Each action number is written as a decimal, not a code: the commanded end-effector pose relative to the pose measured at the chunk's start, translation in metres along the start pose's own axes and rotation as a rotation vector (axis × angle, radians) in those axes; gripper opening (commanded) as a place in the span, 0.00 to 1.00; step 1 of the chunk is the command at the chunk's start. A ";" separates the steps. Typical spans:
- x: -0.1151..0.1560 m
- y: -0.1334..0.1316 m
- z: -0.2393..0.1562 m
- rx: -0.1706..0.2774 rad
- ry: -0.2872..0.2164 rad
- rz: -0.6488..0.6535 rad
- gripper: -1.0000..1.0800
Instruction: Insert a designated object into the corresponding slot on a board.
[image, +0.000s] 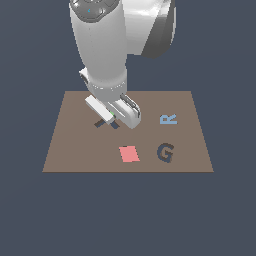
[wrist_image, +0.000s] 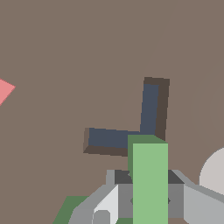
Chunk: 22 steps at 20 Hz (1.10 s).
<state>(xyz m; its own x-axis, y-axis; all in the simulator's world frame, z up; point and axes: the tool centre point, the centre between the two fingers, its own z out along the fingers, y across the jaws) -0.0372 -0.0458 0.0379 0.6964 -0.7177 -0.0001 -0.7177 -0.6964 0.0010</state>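
The brown board lies flat under the arm. My gripper hangs low over its middle, shut on a small bright green piece. In the wrist view the green piece stands between my grey fingers; another green part shows lower down beside the fingers. The dark grey-blue L-shaped slot is a sunken recess in the board, and the green piece's end overlaps its corner. In the exterior view the slot is mostly hidden by the gripper. I cannot tell whether the piece touches the board.
A red square lies on the board nearer the front edge and shows at the wrist view's edge. A dark G and a light-blue R lie toward the exterior view's right. A pale grey rounded shape shows at the wrist view's right edge.
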 end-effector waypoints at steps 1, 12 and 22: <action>0.017 0.004 -0.001 0.000 0.000 0.030 0.00; 0.041 0.012 -0.002 0.000 0.000 0.075 0.00; 0.041 0.012 0.008 0.000 0.000 0.077 0.96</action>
<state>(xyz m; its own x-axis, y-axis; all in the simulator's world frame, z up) -0.0173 -0.0835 0.0303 0.6390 -0.7692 -0.0002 -0.7692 -0.6390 0.0019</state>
